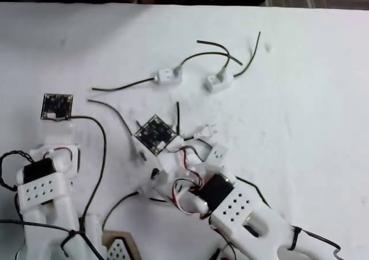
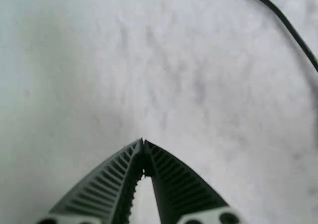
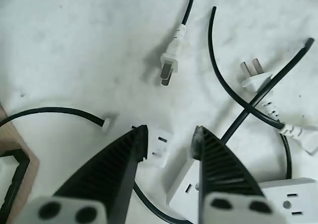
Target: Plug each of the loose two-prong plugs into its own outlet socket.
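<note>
1. Found the right pincer open and empty, jaws spread low over the worktop, with a small white socket lying between them.
2. Found the left pincer closed, tips touching, gripping nothing, above bare worktop with a black cord running past.
3. Spotted one loose plug just beyond the right pincer, prongs turned towards it and lead trailing away. Spotted a second plug off to the side among crossed leads.
4. Noted a larger socket block close against one jaw of the right pincer.
5. Judged the plugs light, with hard bodies and stiff prongs, on springy leads likely to tug and twist them. Best gripped across the flat sides of the body behind the prongs, never by the lead.
6. Judged the sockets light and unanchored, so likely to slide when pushed and probably in need of bracing.
7. Saw a white, matt, faintly mottled worktop, a brown board at its near edge, and a dark room beyond its far edge.
</note>
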Available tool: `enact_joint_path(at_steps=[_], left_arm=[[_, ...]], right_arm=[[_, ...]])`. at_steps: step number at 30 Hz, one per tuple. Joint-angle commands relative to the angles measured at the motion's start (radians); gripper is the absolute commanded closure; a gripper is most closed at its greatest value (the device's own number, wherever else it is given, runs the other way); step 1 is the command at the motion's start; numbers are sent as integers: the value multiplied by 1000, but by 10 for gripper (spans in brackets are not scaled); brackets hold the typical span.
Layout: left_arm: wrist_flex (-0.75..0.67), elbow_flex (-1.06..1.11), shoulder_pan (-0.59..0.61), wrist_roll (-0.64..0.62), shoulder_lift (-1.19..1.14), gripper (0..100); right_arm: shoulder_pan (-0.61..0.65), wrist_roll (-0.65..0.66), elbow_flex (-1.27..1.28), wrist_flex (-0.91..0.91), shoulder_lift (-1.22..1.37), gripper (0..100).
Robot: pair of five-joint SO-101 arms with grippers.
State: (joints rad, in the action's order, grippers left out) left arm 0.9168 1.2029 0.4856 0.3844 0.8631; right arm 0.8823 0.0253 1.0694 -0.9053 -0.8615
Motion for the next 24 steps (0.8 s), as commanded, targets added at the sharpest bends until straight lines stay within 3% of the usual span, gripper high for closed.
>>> enact_joint_path(at_steps=[1, 4, 18, 24], left_arm=[[-17, 0, 8, -3, 18, 976], [-17, 0, 8, -5, 18, 976], [-17, 0, 8, -3, 18, 976], [-17, 0, 8, -3, 18, 976]], right_arm=[[21, 2, 20, 73, -22, 946], [36, 3, 84, 125, -22, 974], [54, 60, 120, -48, -19, 981], [90, 51, 95, -7, 147, 981]])
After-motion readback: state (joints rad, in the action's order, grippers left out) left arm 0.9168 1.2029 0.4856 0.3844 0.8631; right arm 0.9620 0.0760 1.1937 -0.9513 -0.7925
